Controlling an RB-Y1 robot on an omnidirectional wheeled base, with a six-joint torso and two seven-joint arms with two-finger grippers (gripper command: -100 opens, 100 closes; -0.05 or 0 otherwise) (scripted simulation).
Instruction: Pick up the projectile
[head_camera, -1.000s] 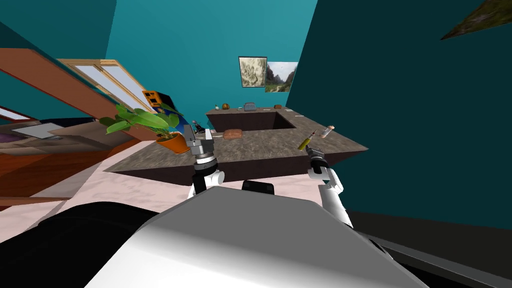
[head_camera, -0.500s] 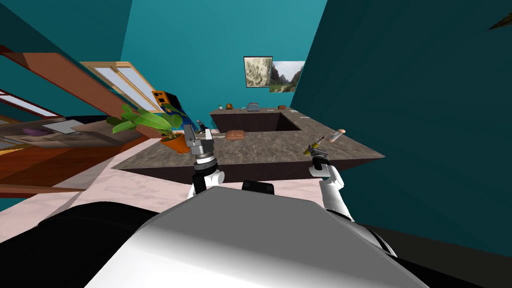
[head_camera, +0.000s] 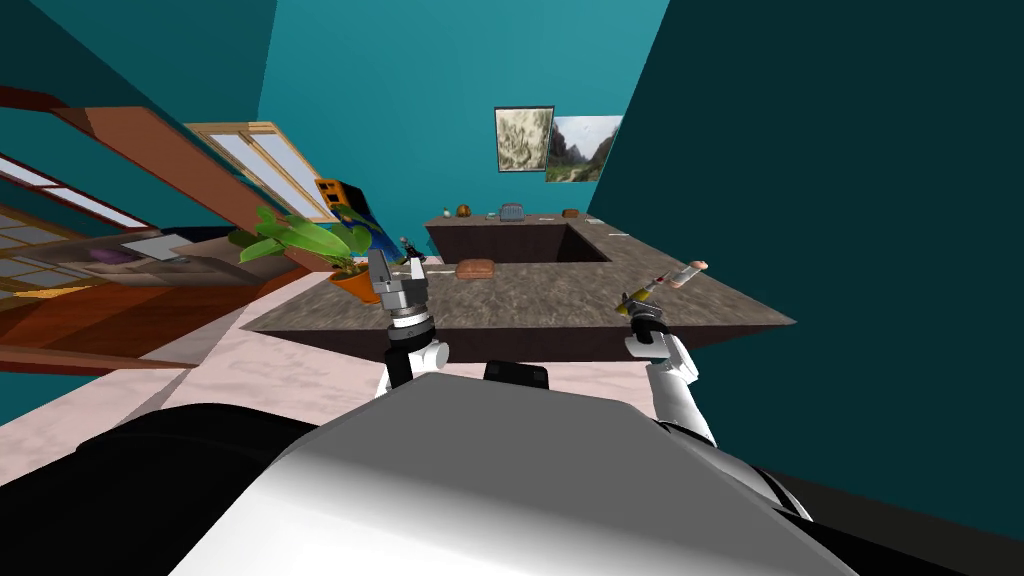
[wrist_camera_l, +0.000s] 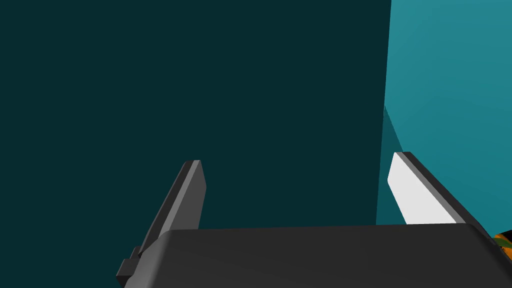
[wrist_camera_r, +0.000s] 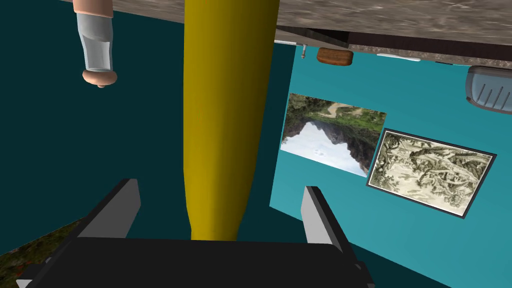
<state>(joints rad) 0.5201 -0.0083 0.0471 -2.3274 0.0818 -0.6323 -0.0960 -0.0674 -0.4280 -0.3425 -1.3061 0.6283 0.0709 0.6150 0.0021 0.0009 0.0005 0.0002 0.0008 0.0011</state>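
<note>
1. The right gripper (wrist_camera_r: 220, 186) hangs over the near right corner of the counter (head_camera: 540, 300). Its fingers are spread, and the yellow projectile (wrist_camera_r: 227, 100) stands between them with a gap on each side, so nothing is clamped yet.
2. The projectile's narrow end sits at the gripper's dark block and its thicker body reaches down towards the counter top. I cannot tell whether it rests on the counter.
3. The step in hand looks to be closing on it. The projectile is roughly centred between the fingers, so they can close straight in with no sideways shift.
4. The body is round and tapers, so a squeeze on the taper could push it out downwards. It is probably better to go a little lower and close gently on the thicker part.
5. A small bottle (wrist_camera_r: 97, 47) stands on the counter just beyond the projectile, nearer the counter's right edge. Lifting straight up off the counter, without sweeping sideways, should avoid it.
6. The left gripper (wrist_camera_l: 297, 159) is over the counter's near left edge, spread and empty, and can stay there.
</note>
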